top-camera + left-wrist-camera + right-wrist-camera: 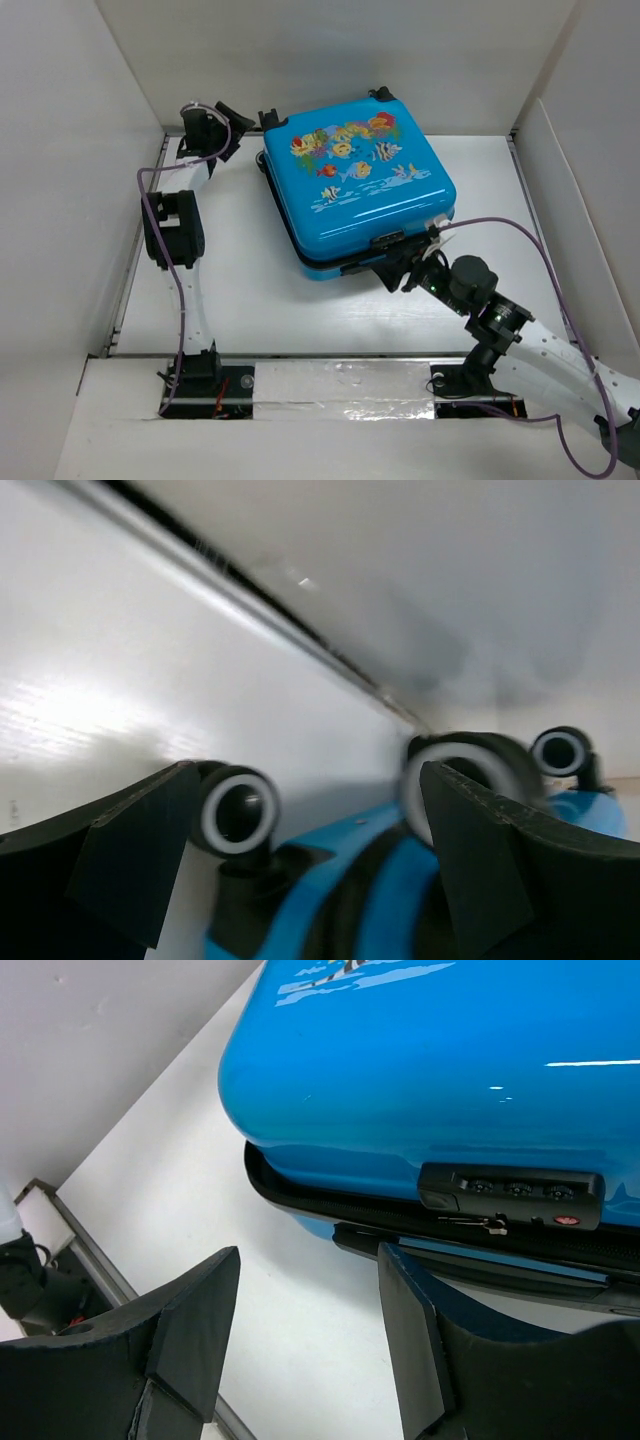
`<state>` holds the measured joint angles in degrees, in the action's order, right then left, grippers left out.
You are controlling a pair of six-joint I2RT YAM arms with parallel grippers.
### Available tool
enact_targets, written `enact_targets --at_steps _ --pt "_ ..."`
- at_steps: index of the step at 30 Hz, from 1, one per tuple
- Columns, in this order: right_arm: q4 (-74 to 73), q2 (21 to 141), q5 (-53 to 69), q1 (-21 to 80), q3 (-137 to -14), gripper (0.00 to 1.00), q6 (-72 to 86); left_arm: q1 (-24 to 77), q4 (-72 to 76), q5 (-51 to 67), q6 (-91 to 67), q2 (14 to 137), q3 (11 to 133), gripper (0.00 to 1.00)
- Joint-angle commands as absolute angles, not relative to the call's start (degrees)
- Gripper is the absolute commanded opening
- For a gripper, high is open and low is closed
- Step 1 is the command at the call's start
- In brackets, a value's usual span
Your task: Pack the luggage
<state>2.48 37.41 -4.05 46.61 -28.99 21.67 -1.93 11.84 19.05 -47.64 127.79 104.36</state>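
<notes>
On the table (250,310): the luggage (358,185) is lying flat mid-table, fish print facing up, lid sitting down.
Orientation: wheeled end is pointing at the far wall; the lock (515,1195) edge is facing the arms.
Right gripper (310,1260): jaws are standing apart, holding nothing; the lock seam is lying just ahead, not touching.
Left gripper (310,780): jaws are gaping wide, empty, facing the wheels (238,810).
Nearer arm: right is sitting closest to the seam.
Count: one luggage, one lock, three wheels showing.
</notes>
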Motion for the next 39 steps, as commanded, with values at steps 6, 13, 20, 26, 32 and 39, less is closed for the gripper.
enact_targets --at_steps 6,13,20,26,32,39 --pt "4.3 39.4 -1.6 47.9 -30.0 0.64 21.9 -2.1 29.6 36.6 -59.6 131.0 105.7 0.98" --pt "3.9 40.4 -1.8 48.4 -29.6 0.64 22.1 -3.2 60.2 36.8 -76.8 130.3 91.1 0.99" --pt "4.3 42.2 -1.8 48.4 -30.2 0.64 21.6 -3.3 75.3 36.7 -84.1 131.7 88.8 0.99" --pt "4.9 43.6 -0.9 49.0 -30.9 0.64 21.4 -2.6 69.8 36.9 -83.0 133.1 93.2 0.99" --pt "4.1 42.1 -1.3 49.0 -31.1 0.65 21.4 -1.5 57.1 35.9 -77.3 134.9 100.1 0.99" --pt "2.2 40.5 -2.0 49.0 -32.1 0.65 21.5 -0.4 46.2 34.7 -73.6 138.6 108.4 0.99"
